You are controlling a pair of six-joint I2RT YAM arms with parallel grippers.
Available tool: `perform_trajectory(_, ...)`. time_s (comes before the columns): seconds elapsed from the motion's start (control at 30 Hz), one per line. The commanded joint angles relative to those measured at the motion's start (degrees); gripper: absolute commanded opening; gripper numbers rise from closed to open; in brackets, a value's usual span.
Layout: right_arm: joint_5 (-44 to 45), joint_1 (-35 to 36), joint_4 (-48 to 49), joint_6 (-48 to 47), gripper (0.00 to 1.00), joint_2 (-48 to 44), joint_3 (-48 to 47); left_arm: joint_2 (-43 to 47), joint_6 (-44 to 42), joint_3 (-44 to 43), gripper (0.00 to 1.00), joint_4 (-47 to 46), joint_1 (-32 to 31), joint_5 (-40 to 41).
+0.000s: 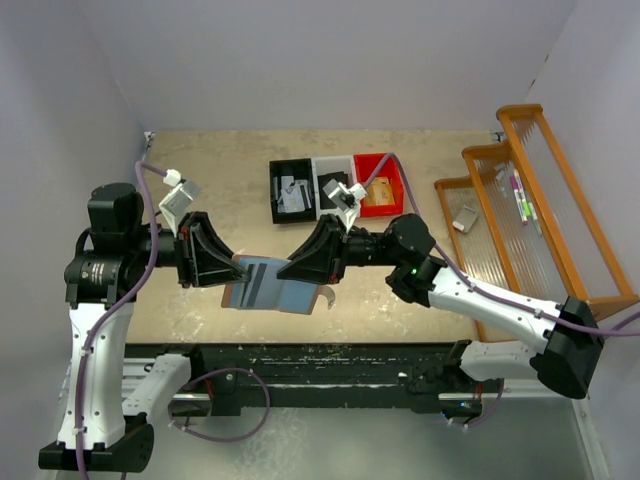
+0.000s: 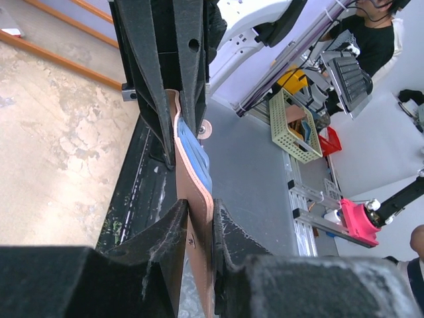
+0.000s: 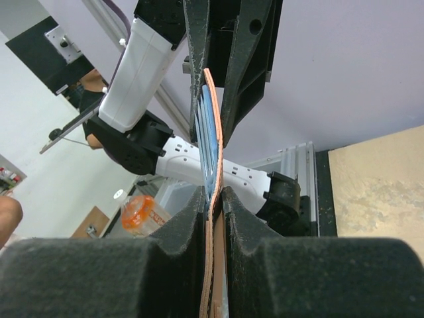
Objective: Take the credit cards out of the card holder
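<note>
1. Nearest the arm bases, in the lower centre of the top view, the card holder [image 1: 290, 293] hangs opened above the table, blue-grey inside upward, its snap tab dangling at the right.
2. The left gripper [image 1: 238, 268] pinches its left edge. The left wrist view shows those jaws closed on the salmon-pink leather.
3. The right gripper [image 1: 287, 270] clamps the holder near its middle, so its right part hangs free beyond the jaws.
4. Both forearms lie nearly level, reaching inward from either side with their fingers facing each other.
5. Dark grey bands [image 1: 262, 283] cross the slots. I judge them to be the credit cards, not yet drawn out.
6. So opening looks done, and extraction is left, which needs one gripper freed.
7. Farther off, at upper centre, sit a black bin [image 1: 274, 190] and a red bin [image 1: 398, 180].
</note>
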State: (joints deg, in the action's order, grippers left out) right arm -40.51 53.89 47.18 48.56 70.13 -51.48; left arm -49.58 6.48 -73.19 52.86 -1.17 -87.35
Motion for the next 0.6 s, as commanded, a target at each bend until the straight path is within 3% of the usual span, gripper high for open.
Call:
perform_trajectory(0.0,-0.28,-0.29,4.55,0.41,0.00,-0.51,-0.43,0.08,-1.05,-2.05,0.24,0.98,-0.23,-11.07)
perform_trajectory(0.23,-0.33,-0.37,4.33,-0.28,0.00,-1.11,-0.02,-0.88,-3.31,-4.30,0.20,5.12,-0.23,-8.85)
perform_trajectory(0.4,-0.86,-0.36,4.95,-0.30,0.00,-1.31,-0.11,-1.05,-0.91,-3.60,0.04,2.72,-0.24,-0.77)
perform_trajectory(0.57,-1.03,-0.36,6.42,0.02,0.00,-1.64,0.32,1.11,6.57,-1.45,0.00,-5.40,-0.24,2.57)
